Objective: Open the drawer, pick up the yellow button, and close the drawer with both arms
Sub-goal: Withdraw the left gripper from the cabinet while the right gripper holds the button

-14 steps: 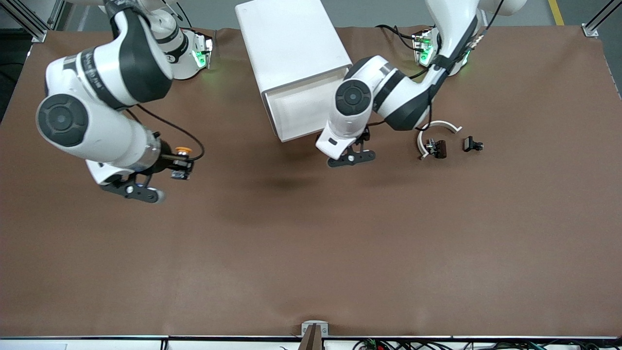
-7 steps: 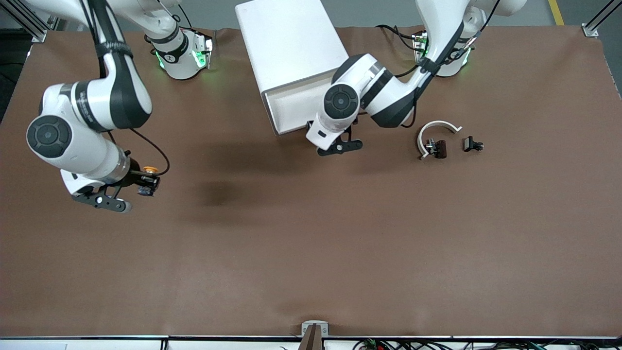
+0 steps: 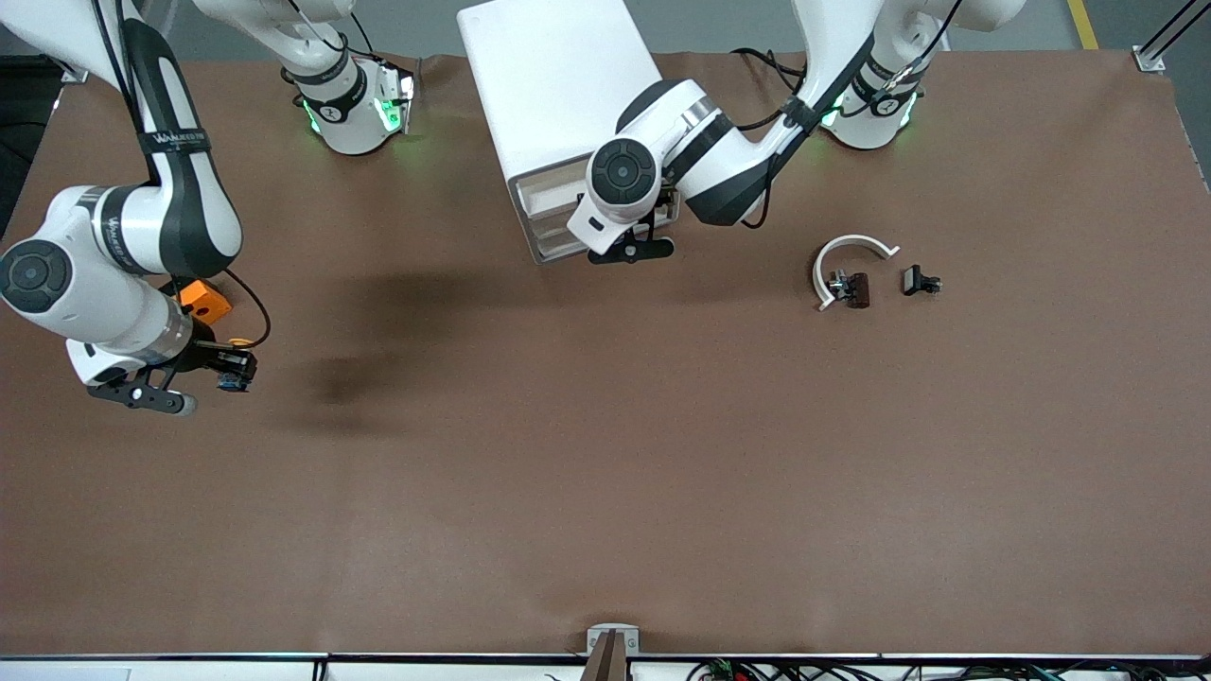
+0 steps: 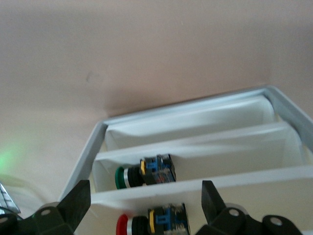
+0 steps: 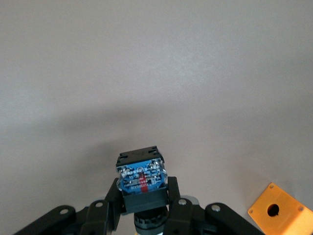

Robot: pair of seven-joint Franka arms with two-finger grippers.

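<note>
Button (image 5: 141, 177) in right gripper (image 5: 143, 201)

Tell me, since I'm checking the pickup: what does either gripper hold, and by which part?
The right gripper clamps the button by its black body; the left gripper holds nothing.

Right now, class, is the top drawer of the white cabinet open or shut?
Open. In the front view the drawer still juts from the cabinet; the open left gripper is at its front.

Brown table (image 3: 605, 473); white cabinet (image 3: 558, 85); button (image 5: 142, 178) blue base (black body).
</note>
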